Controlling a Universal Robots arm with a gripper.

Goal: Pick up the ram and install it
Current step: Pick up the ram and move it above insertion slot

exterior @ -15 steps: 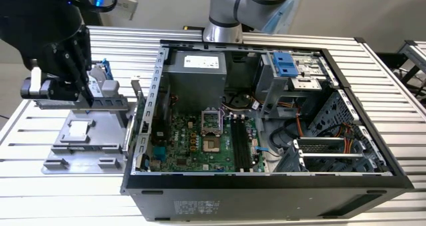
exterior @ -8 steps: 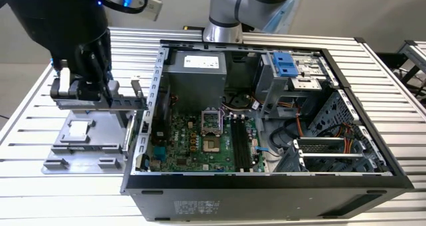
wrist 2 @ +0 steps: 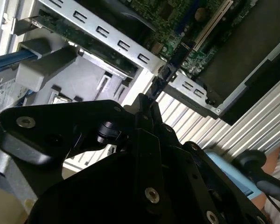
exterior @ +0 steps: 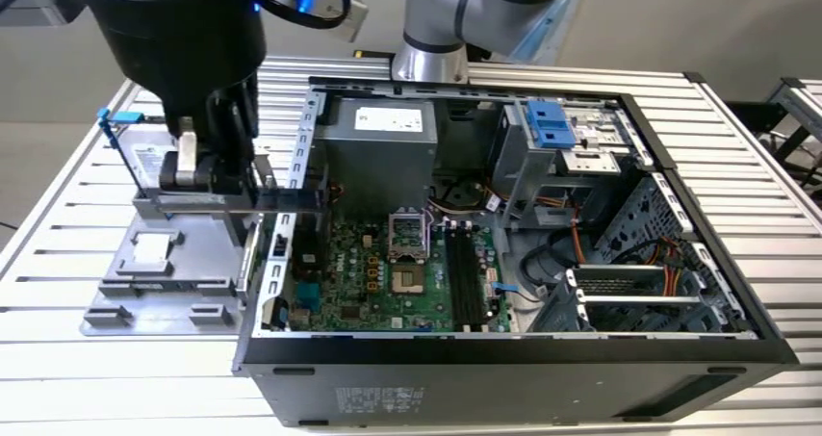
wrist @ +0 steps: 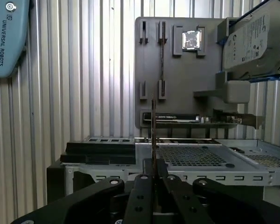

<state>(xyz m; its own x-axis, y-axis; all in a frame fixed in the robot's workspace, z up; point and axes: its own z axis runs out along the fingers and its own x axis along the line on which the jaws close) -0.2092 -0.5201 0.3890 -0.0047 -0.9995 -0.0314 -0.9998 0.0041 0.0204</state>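
One ram, edge-on, pinched in the hand — beside one open case.

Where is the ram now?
In the first wrist view the long thin dark ram stick is clamped in the black gripper, between the grey tray and the open computer case's wall on the exterior view's left.

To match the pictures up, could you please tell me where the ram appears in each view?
Exterior view: the ram juts from the gripper across the case wall.
First wrist view: ram edge-on, before the gray tray.
Second wrist view: ram over the case wall.
Shared landmark: the hard drive.
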